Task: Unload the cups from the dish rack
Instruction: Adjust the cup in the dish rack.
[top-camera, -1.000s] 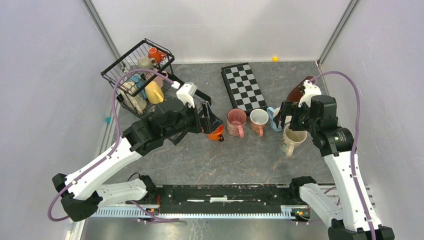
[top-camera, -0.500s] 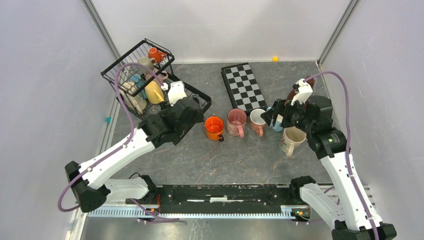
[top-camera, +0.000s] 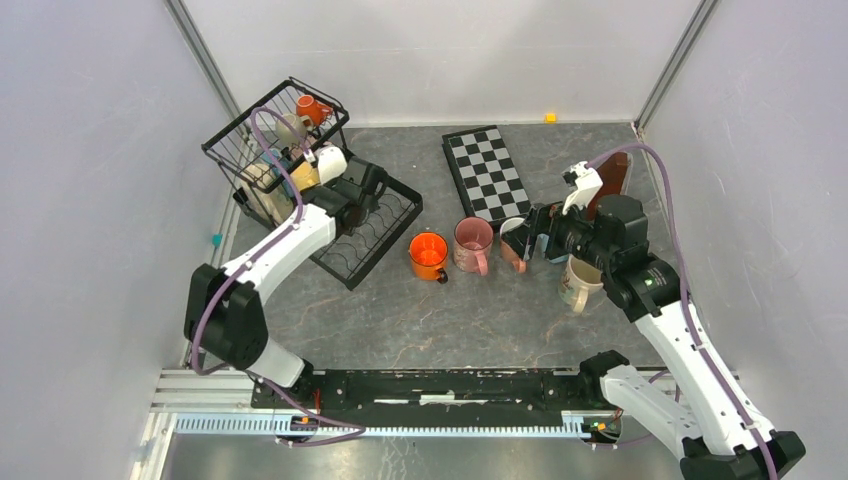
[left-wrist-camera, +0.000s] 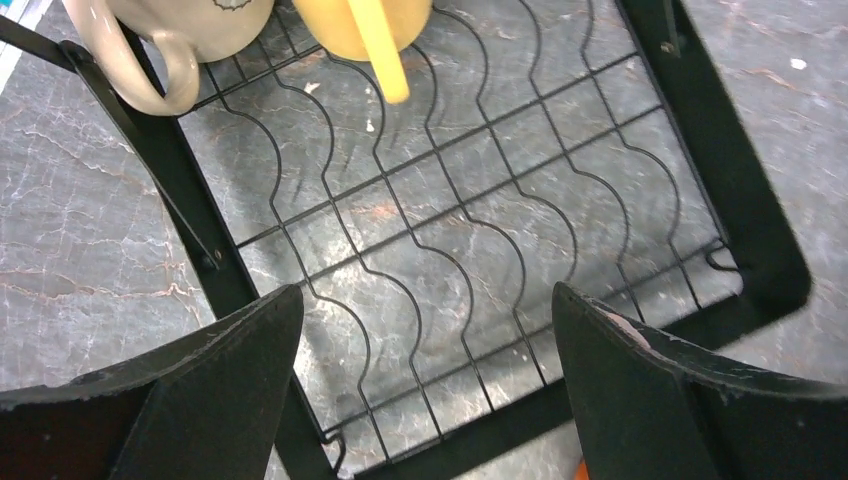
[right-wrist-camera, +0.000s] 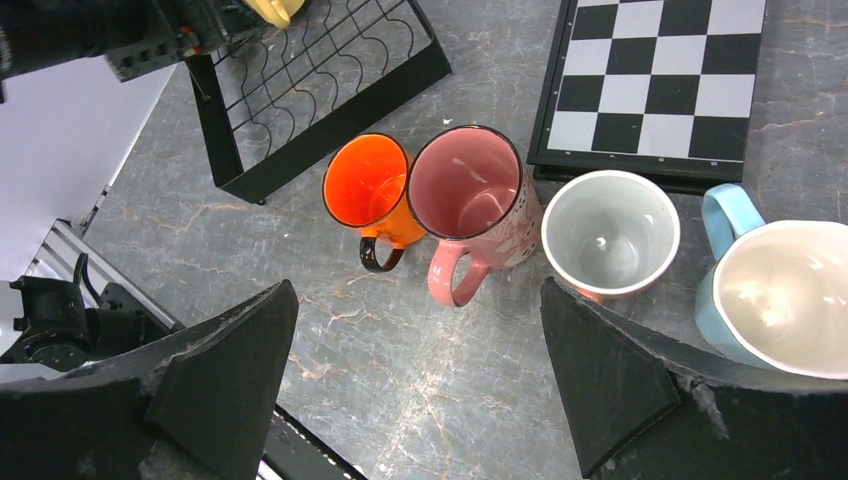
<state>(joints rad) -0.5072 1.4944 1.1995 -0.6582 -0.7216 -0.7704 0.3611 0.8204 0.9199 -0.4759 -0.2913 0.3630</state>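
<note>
Looking down from the top external view: dish rack (top-camera: 372, 232) stands at the far-left corner of the table (top-camera: 420, 320), its basket part against the left edge and its flat tray part toward the middle. The basket holds several cups, among them a red-orange cup (top-camera: 312, 108), a beige cup (top-camera: 292, 127) and a yellow cup (top-camera: 305, 178). Left gripper (top-camera: 372, 190) hangs over the tray part, beside the basket. On the bare table near the middle stand an orange cup (top-camera: 428, 255) and a pink cup (top-camera: 472, 243), side by side, with a tall cream cup (top-camera: 580, 283) nearer the right edge. Right gripper (top-camera: 524, 243) sits between the pink and tall cream cups, above a cup it mostly hides. A checkerboard (top-camera: 487, 175) lies toward the far edge.

Left wrist view: jaws spread wide, nothing between them. Below them is bare tray wire. The yellow cup and a pale cup (left-wrist-camera: 170, 25) sit at the tray's far end.

Right wrist view: jaws spread wide, holding nothing. Beneath them the orange and pink cups touch, both upright. A grey-lined cup (right-wrist-camera: 610, 230) stands just beside the pink one. A light blue cup (right-wrist-camera: 790, 290) follows at the frame's right edge.
</note>
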